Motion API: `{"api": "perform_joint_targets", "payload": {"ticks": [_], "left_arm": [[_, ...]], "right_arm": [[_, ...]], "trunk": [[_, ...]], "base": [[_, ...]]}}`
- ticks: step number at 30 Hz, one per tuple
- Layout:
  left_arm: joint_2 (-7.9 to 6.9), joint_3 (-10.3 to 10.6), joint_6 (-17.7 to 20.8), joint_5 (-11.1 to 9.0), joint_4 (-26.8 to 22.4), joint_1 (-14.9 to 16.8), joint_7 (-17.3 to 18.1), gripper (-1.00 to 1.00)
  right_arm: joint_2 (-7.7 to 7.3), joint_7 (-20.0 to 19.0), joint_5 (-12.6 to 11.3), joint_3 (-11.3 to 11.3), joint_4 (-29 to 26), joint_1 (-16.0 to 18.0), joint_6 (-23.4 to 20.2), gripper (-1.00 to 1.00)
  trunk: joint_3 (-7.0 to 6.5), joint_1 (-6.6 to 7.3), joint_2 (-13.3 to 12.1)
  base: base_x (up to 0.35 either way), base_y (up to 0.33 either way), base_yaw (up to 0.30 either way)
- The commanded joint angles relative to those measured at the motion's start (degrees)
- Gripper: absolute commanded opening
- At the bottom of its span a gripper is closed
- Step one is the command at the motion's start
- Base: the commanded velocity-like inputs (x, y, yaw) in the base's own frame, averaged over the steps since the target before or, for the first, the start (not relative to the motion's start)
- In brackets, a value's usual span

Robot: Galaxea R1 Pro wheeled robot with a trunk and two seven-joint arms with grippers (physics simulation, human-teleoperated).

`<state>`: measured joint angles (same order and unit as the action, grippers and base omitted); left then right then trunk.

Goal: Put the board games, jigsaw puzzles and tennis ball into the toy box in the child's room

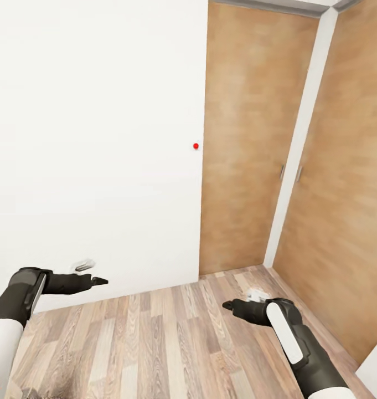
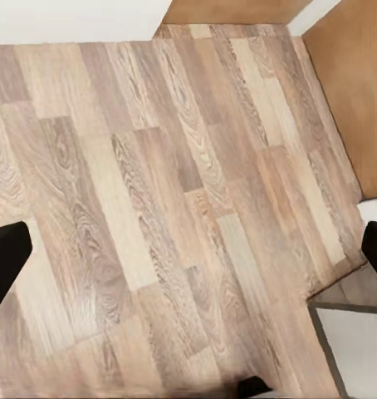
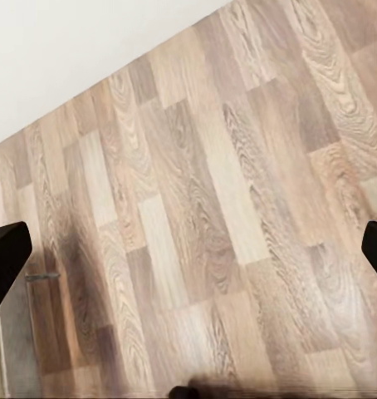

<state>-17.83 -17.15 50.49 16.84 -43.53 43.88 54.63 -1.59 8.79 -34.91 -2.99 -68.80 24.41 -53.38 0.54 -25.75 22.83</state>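
The board games, jigsaw puzzles, tennis ball, toy box, table and bed are out of view. My left gripper [image 1: 94,275] hangs low in front of a white wall, over wood-plank floor. In the left wrist view its fingers [image 2: 6,264] stand far apart with nothing between them, so it is open. My right gripper [image 1: 239,300] hovers over the floor near the wooden doors. In the right wrist view its black fingers [image 3: 7,256] are also spread wide and hold nothing.
A white wall [image 1: 99,138] stands close ahead on the left. Brown wooden doors [image 1: 243,138] fill the corner, with another door [image 1: 343,194] on the right and a white post [image 1: 299,144] between them. Wood-plank floor [image 1: 166,338] lies below. A grey-edged pale surface [image 2: 354,341] borders the floor.
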Motion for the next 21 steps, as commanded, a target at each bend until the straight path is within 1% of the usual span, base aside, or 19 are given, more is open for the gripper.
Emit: {"api": "perform_joint_targets", "payload": {"ticks": [1,2,5,6,9,10,12,14,15,17,18,20,21], "left_arm": [[0.44,-0.21,-0.09,0.57,0.91,0.06,-0.71,1.00],[1.25,-0.20,-1.28,0.58,2.73,0.06,-3.26,1.00],[2.30,-0.18,-3.89,0.50,5.69,0.06,-7.44,1.00],[2.90,-0.20,-5.76,0.46,7.98,0.06,-10.41,1.00],[3.67,-0.24,-8.23,0.42,11.77,0.06,-14.93,1.00],[4.17,-0.28,-9.69,0.39,14.38,0.06,-17.90,1.00],[4.68,-0.32,-11.23,0.31,16.81,0.06,-20.75,1.00],[5.14,-0.39,-13.03,0.19,18.91,0.06,-23.45,1.00],[5.53,-0.43,-15.11,0.09,20.83,0.06,-26.01,1.00],[5.95,-0.49,-17.37,0.02,22.90,0.06,-28.42,1.00],[6.43,-0.53,-19.82,-0.06,25.44,0.03,-30.84,1.00],[6.88,-0.56,-22.46,-0.09,28.21,0.01,-33.19,1.00],[7.18,-0.57,-25.24,-0.11,31.03,0.00,-35.48,1.00]], "right_arm": [[0.01,0.65,-0.59,-0.23,0.74,0.14,-0.02,1.00],[0.09,0.73,-0.53,-0.37,2.50,0.29,0.15,1.00],[0.08,0.80,-0.26,-0.42,5.76,0.49,0.34,1.00],[-0.09,0.80,-0.07,-0.44,7.87,0.58,0.38,1.00],[-0.02,0.79,0.18,-0.57,10.27,0.48,0.55,1.00],[-0.01,0.79,0.31,-0.62,11.31,0.20,1.26,1.00],[-0.20,0.77,0.38,-0.65,12.06,-0.12,2.90,1.00],[-0.48,0.68,0.36,-0.67,12.80,-0.29,5.37,1.00],[-0.70,0.59,0.33,-0.68,13.88,-0.40,8.23,1.00],[-0.86,0.53,0.32,-0.69,15.55,-0.52,11.06,1.00],[-0.96,0.50,0.34,-0.71,17.84,-0.69,13.77,1.00],[-0.96,0.51,0.38,-0.77,20.63,-0.94,16.38,1.00],[-0.82,0.51,0.46,-1.12,24.05,-1.15,19.17,1.00]], "trunk": [[0.07,-0.03,0.09],[0.09,-0.03,0.09],[0.15,-0.03,0.09],[0.18,-0.03,0.09],[0.24,-0.03,0.09],[0.26,-0.03,0.09],[0.30,-0.03,0.09],[0.35,-0.03,0.09],[0.37,-0.03,0.09],[0.42,-0.03,0.09],[0.45,-0.03,0.09],[0.50,-0.03,0.09],[0.53,-0.03,0.09]], "base": [[0.055,0.000,0.292],[0.035,0.000,0.292],[0.023,0.000,0.292],[0.011,0.000,0.292],[0.007,0.000,0.292],[0.004,0.000,0.292],[0.003,0.000,0.292],[0.002,0.000,0.292],[0.001,0.000,0.292],[0.001,0.000,0.292],[0.000,0.000,0.292],[0.000,0.000,0.292],[0.000,0.000,0.292]]}}
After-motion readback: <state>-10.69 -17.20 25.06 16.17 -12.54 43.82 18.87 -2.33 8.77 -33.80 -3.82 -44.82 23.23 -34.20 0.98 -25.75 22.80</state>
